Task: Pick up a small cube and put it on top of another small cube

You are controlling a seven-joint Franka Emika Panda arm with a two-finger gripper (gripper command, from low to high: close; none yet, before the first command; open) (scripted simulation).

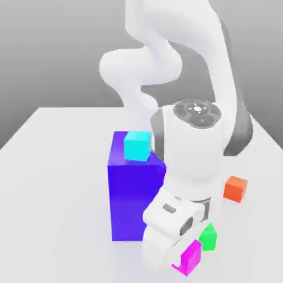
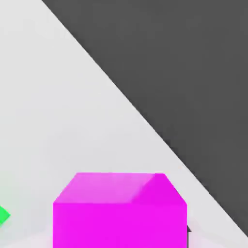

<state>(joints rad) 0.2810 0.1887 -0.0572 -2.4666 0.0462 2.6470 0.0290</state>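
At the desk's (image 1: 66, 182) near edge, about five o'clock from the blue block (image 1: 132, 193), the jaws sit closed on the pink cube (image 1: 190, 258) — a shallow grip could let it slip or twist mid-lift — clear of the green cube (image 1: 209, 237) just beside it.

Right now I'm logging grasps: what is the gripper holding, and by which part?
The magenta cube, at the arm's tip and close before the hand camera; the gripper is shut, but which faces it pinches cannot be told.
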